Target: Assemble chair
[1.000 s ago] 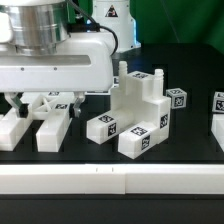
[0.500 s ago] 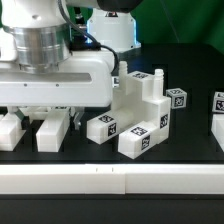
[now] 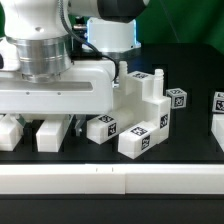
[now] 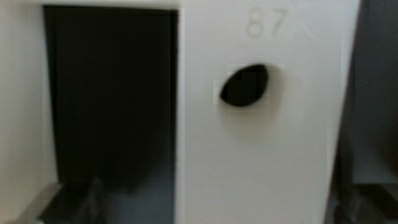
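Descent is what has changed: a second ago the arm's wrist sat higher and its dark fingers showed above the blocks. Now the gripper has come down until its broad white body hangs right over the two bars on the exterior view's left. The fingers are partly hidden behind that body, but they are spread wide open on either side of a white bar, with no sign of gripping it. None of the chair's parts has shifted.

The chair is still loose parts on a black table. A long white rail runs along the table's near edge. The stepped block stands in the middle, just to the exterior view's right of the gripper body. A small tagged piece sits close beside it on its right. Another piece is cut off at the exterior view's right edge.

Black-and-white square tags cover the stepped block and the small piece, but I can read no lettering on them. In the wrist view a white part fills most of the picture, with a dark gap alongside it. It has a dark oval hole, and a faint raised "87" is near one end.
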You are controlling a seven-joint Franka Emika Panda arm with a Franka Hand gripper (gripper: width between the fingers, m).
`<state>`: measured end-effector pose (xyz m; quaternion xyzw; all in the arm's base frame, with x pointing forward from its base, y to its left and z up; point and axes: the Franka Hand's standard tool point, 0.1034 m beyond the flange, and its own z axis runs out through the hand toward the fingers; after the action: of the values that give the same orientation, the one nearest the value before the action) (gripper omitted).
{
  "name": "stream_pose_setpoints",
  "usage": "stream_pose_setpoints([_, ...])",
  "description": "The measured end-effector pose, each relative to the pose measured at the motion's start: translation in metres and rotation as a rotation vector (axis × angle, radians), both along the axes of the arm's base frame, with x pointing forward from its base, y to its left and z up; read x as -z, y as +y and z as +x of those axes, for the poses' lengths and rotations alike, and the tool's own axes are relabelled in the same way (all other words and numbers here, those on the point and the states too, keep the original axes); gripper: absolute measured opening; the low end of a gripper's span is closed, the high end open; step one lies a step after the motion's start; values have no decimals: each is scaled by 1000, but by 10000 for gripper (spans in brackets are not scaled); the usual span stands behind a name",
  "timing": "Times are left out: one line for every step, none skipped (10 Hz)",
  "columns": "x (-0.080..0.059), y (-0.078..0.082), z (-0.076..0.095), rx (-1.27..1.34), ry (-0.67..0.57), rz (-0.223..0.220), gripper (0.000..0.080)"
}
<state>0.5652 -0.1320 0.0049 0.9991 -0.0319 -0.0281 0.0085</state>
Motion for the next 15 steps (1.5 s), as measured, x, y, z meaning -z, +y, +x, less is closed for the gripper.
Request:
stream_pose_setpoints([0,-1,0,1,0,0,649])
stream_pose_setpoints([0,-1,0,1,0,0,649])
stream_pose_setpoints([0,0,0,1,1,0,635])
stream_pose_setpoints([0,0,0,0,1,0,635])
stream_pose_setpoints([0,0,0,-1,1,0,461])
stream_pose_setpoints([0,2,0,-3,0,1,282])
stream_pose_setpoints([0,2,1,-4,0,1,282])
stream_pose_setpoints([0,2,0,-3,0,1,285])
stream_pose_setpoints([0,2,0,-4,0,1,285])
stream_pose_setpoints([0,3,1,-4,0,1,285])
stream_pose_setpoints([-1,2,1,-3,-2,0,285])
stream_pose_setpoints([-6,2,1,-4,-2,4,285])
stream_pose_setpoints([-16,2,1,-5,-2,10,285])
stream_pose_setpoints([-30,4,2,-6,-1,21,288])
stream_pose_setpoints([-44,6,4,-2,-7,32,288])
